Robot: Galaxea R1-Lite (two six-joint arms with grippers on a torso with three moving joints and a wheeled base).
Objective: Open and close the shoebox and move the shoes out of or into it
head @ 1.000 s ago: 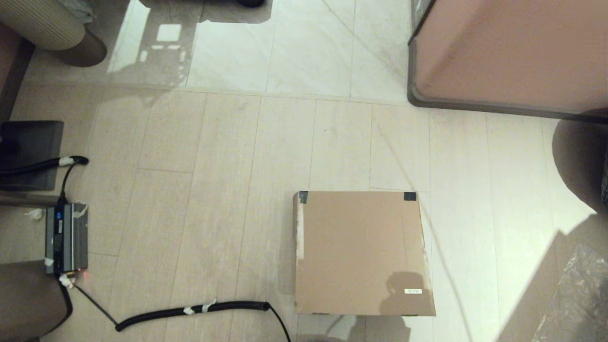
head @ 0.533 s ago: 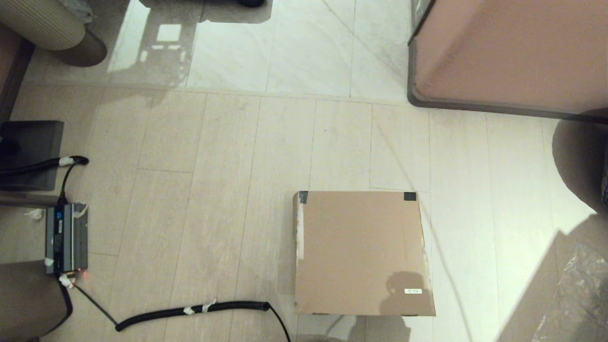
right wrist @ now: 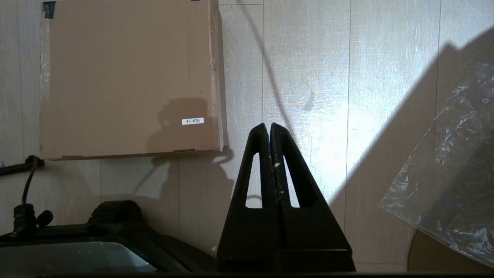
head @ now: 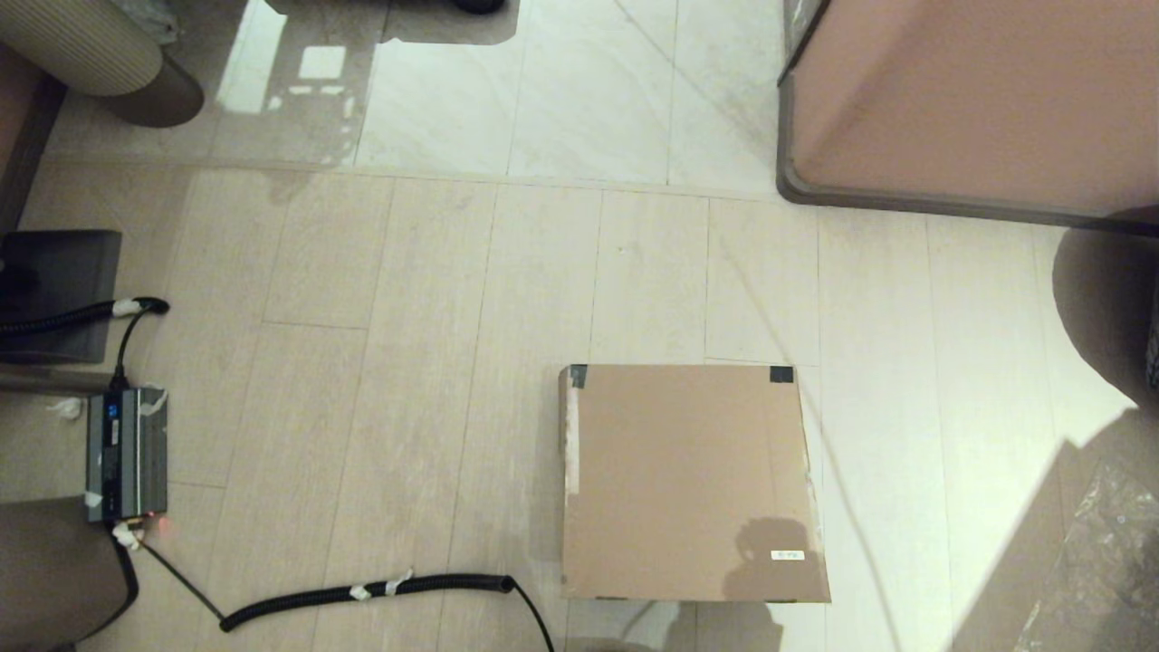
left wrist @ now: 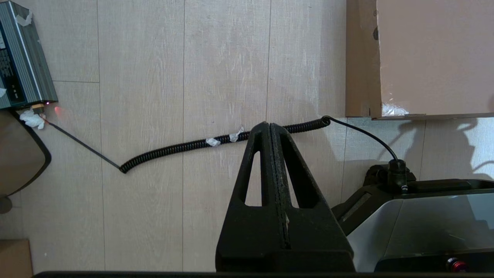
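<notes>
Left wrist view shows the left gripper [left wrist: 269,125] with its two black fingers pressed flat together and nothing between them, hanging above the pale plank floor [left wrist: 154,58]. Just past the fingertips a coiled black cable [left wrist: 216,141] lies across the planks; at about 10 o'clock from the tips it runs on to a grey power unit [left wrist: 19,65] with a small red light. At about 2 o'clock from the tips lies a corner of the shoebox [left wrist: 424,58], lid down, well apart from the fingers.

The right gripper [right wrist: 269,125] is likewise fully closed and empty above the floor. The shoebox is at about 10 o'clock from its tips, near but not touching, its flat brown lid shut and bearing a small white label [right wrist: 192,121]. Crinkled clear plastic sheet [right wrist: 455,181] lies at about 4 o'clock.

From the head camera neither arm shows. The shoebox [head: 688,480] sits on the floor at about 5 o'clock of the scene's centre, dark tape [head: 780,374] on its two far corners. A large pinkish block with a grey rim [head: 978,100] fills the 2 o'clock corner. The shoes are not visible.
</notes>
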